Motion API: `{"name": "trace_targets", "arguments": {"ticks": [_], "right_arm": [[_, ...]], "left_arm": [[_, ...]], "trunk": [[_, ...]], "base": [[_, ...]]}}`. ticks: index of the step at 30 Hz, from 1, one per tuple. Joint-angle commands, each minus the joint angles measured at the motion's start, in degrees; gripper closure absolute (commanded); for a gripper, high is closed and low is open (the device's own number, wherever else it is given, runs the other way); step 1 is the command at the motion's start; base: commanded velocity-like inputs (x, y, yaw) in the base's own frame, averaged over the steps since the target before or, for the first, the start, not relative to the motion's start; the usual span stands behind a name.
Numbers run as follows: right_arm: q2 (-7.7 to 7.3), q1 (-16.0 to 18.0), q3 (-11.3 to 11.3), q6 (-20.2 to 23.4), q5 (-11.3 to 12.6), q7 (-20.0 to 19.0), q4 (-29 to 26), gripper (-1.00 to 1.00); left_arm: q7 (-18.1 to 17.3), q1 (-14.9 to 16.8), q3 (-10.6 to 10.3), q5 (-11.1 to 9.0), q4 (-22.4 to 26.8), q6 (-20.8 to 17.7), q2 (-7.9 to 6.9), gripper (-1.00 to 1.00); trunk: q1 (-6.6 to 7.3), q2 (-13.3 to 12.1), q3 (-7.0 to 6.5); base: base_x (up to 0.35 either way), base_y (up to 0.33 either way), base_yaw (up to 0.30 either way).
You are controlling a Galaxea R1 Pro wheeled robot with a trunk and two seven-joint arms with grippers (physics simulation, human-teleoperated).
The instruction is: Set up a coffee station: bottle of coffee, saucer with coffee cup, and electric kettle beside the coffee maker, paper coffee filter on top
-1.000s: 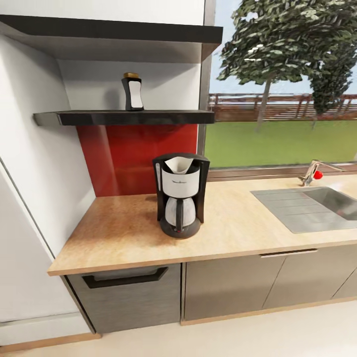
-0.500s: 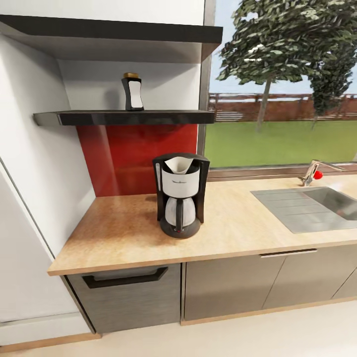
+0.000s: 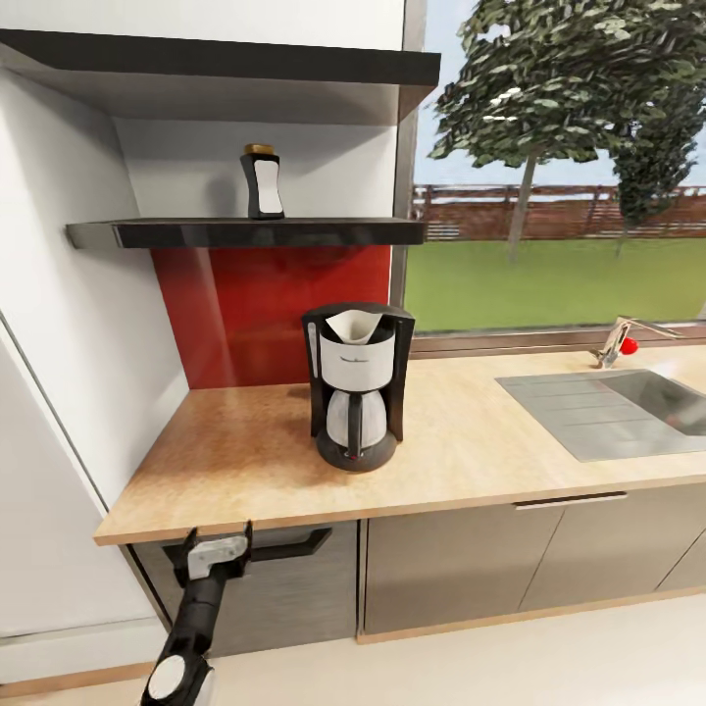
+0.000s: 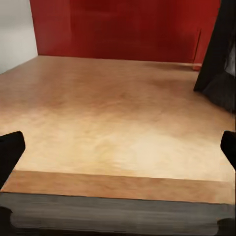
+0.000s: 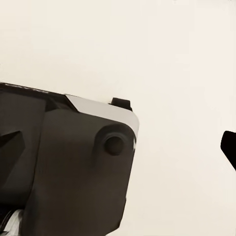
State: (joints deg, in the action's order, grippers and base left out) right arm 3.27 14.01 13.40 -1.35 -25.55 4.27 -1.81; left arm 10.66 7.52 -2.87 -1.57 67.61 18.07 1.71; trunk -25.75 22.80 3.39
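Note:
The black and silver coffee maker (image 3: 358, 387) stands on the tan kitchen countertop (image 3: 245, 461), and its dark side also shows in the left wrist view (image 4: 219, 64). A white paper coffee filter (image 3: 351, 326) sits in its top. On the charcoal kitchen shelf (image 3: 324, 232) above stands the bottle of coffee (image 3: 263, 182). My left gripper (image 3: 218, 537) is open just below the counter's front edge, left of the machine; its wrist view looks across the worktop (image 4: 118, 123) between the spread fingertips (image 4: 10, 152). My right gripper (image 5: 118, 147) is open over pale floor. Saucer, coffee cup and electric kettle are out of view.
A steel sink (image 3: 628, 407) with a faucet (image 3: 618, 341) lies at the counter's right. A second dark shelf (image 3: 216, 59) hangs higher up. A tall white panel (image 3: 59, 392) bounds the counter's left end. Dark cabinet fronts with a drawer handle (image 3: 284, 547) sit below.
My left arm has risen into the head view at the lower left, bringing its open gripper up to the counter's front edge. Nothing on the counter or shelf has moved.

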Motion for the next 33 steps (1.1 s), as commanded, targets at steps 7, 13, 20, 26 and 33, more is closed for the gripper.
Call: {"name": "trace_targets", "arguments": {"ticks": [7,13,20,26,33], "right_arm": [[1.13,0.1,0.5,-0.3,-0.6,0.2,0.0,-1.00],[1.21,0.1,0.5,-3.7,-0.6,0.2,0.1,-1.00],[1.11,0.1,0.6,-4.2,-0.6,0.2,0.1,-1.00],[0.83,0.1,0.6,-4.2,-0.6,0.3,0.1,-1.00],[0.71,0.1,0.6,-4.1,-0.6,0.5,0.1,-1.00]], "left_arm": [[0.5,5.4,-2.4,0.0,8.5,-10.2,1.28,-1.00],[0.5,14.4,-2.6,-0.4,15.7,-24.1,1.44,-1.00],[0.3,30.7,-2.6,-1.7,17.9,-41.9,1.45,-1.00],[0.7,44.7,-2.4,-6.0,17.7,-55.5,1.40,-1.00],[1.3,59.0,-0.3,-6.0,12.7,-64.8,2.77,-1.00]], "trunk": [[-0.03,0.1,0.14],[-0.03,0.1,0.14],[-0.03,0.1,0.14],[-0.03,0.1,0.14],[-0.03,0.1,0.14]], "base": [[0.000,0.000,0.000],[0.000,0.000,0.000],[0.000,0.000,0.000],[0.000,0.000,0.000],[0.000,0.000,0.000]]}}
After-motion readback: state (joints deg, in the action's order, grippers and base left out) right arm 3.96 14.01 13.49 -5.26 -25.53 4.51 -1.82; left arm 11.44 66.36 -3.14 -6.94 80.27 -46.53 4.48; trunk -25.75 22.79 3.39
